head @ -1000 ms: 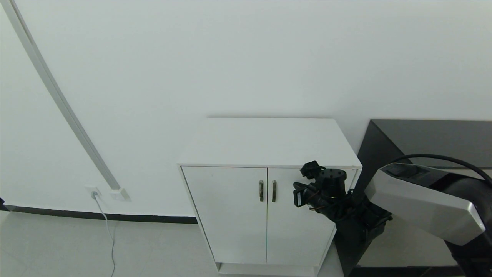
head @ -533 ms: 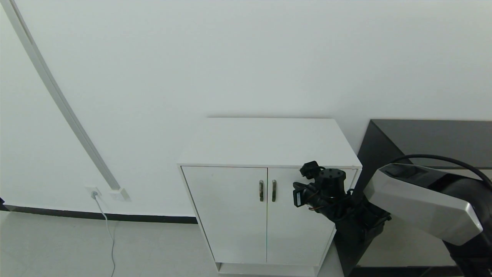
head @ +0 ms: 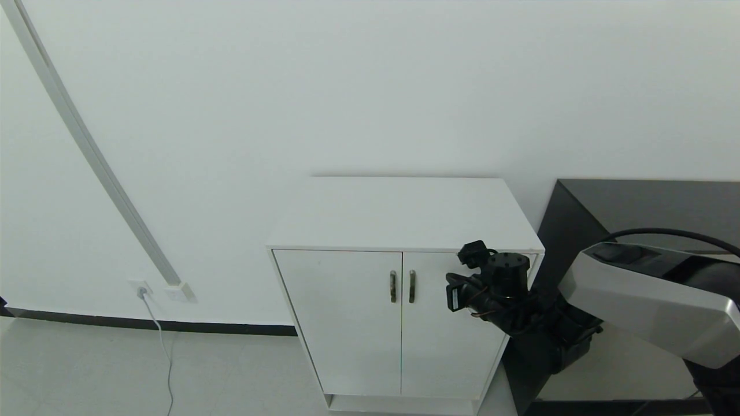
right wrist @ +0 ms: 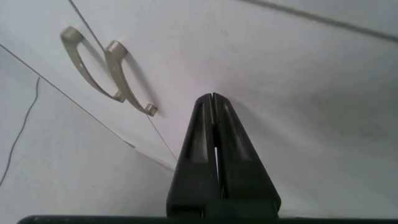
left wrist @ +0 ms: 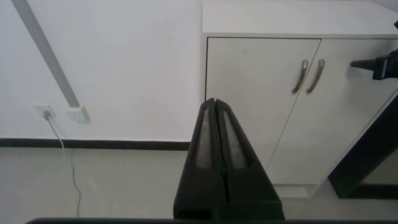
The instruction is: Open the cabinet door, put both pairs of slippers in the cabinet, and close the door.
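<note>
Right end effector [right wrist: 214,98] in its own wrist view: fingers pressed together, nothing between them, tip pointing at the white face of the cabinet door [right wrist: 292,81]. I cannot tell whether it touches. Both curved metal handles [right wrist: 127,68] sit off to one side of my tip, flanking the seam between the two doors.

Over to the left wrist view: left end effector [left wrist: 214,106] is also closed flat and carrying nothing, held well back from the cabinet [left wrist: 261,93]. From here both doors are shut and the handles are side by side at the middle. A wall socket [left wrist: 42,111] with a cable hanging to the floor sits off toward the other side.

Head view now: the cabinet stands on the floor against the white wall, doors closed, top bare. My right arm [head: 642,300] comes in from the right, its black wrist in front of the right-hand door, beside the handles. A dark unit [head: 636,208] stands just right of the cabinet, and a slanted cable duct [head: 87,144] runs down the wall on the left.
</note>
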Robot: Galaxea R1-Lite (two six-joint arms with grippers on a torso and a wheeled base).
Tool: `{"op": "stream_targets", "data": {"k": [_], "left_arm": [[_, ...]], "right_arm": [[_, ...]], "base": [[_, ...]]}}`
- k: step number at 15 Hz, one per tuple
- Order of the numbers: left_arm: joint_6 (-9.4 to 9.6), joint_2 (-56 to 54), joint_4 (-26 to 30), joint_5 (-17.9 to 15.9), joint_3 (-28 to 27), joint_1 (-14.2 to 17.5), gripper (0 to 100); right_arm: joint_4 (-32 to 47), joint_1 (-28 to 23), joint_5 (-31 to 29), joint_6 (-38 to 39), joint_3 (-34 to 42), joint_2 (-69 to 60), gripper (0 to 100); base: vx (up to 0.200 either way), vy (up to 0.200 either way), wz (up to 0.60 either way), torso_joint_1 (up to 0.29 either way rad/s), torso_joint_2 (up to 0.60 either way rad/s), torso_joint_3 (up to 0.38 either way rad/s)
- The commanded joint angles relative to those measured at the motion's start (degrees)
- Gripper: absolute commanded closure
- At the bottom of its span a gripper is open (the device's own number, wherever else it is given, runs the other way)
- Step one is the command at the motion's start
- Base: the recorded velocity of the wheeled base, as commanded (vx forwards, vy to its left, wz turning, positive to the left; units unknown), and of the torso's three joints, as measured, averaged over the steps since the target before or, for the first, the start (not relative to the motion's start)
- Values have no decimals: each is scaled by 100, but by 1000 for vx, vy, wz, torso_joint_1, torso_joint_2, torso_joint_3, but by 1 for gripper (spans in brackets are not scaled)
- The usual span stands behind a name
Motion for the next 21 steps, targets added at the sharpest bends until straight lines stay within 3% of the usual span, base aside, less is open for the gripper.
{"op": "stream_targets", "data": {"k": [1,11,21], "left_arm": [[2,7,0,2,1,-1,100],[2,7,0,11,1,-1,100],[2,7,0,11,1,-1,100]], "right_arm": [[-138,2,1,-7,315,-321,100],[-754,-420,-17,-34,2530,-2061,100],[-710,-912,-175,-95,4191,-3977,100]], "base": [[0,0,0,0,0,0],[0,0,0,0,0,0],[0,0,0,0,0,0]]}}
